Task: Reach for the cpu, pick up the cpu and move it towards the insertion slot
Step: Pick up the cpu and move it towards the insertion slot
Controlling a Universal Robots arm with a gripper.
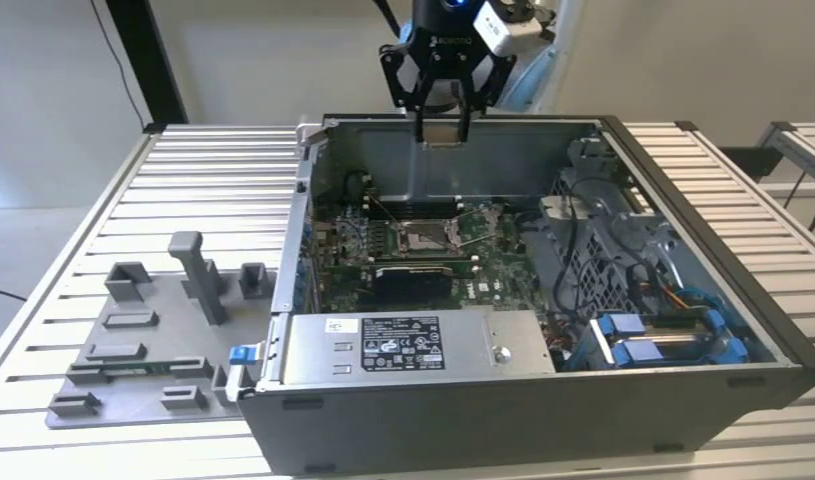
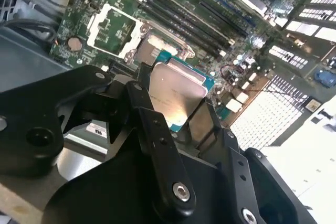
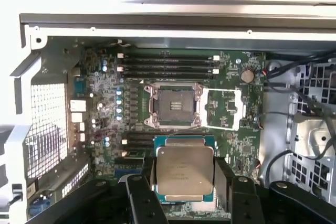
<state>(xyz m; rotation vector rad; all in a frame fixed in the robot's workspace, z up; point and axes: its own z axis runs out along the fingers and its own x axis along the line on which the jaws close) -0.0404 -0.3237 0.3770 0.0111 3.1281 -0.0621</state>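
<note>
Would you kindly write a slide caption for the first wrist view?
Gripper holding the cpu above the motherboard, short of the open insertion slot.

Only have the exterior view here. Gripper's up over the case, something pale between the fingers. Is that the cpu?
Observer: Yes. In both wrist views the cpu sits flat between the fingers of the gripper, metal top facing the camera.
Operator: Slot free?
Observer: In the first wrist view the insertion slot has its frame swung open to one side and the pin grid is bare.
Operator: Cpu over it yet?
Observer: Not that I can see. In the first wrist view the cpu appears beside the slot, with green board between them.
</note>
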